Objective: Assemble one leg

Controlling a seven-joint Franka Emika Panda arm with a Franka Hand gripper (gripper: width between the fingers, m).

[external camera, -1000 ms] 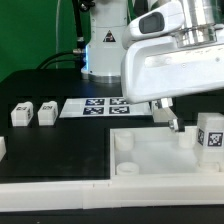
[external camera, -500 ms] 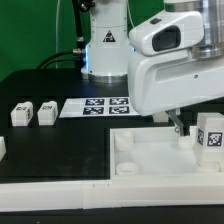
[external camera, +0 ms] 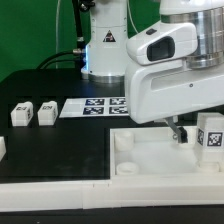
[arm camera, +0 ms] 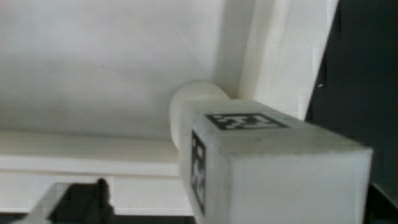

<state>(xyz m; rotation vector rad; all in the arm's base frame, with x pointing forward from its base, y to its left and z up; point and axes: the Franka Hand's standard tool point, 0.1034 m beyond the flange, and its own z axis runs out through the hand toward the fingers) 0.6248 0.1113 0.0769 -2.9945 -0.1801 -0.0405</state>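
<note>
Reading the exterior view, we find the gripper (external camera: 178, 130) low at centre right, just beside the upright leg (external camera: 211, 135) standing on the tray (external camera: 150, 162) at the frame's right edge, presumably aligned for a grasp; its jaws are parted.

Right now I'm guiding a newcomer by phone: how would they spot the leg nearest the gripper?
Find the big white tray at the front of the black table. At its edge on the exterior view's right stands the leg, upright beside the gripper. Some of the other legs lie off the tray, on the table at the exterior view's left.
</note>
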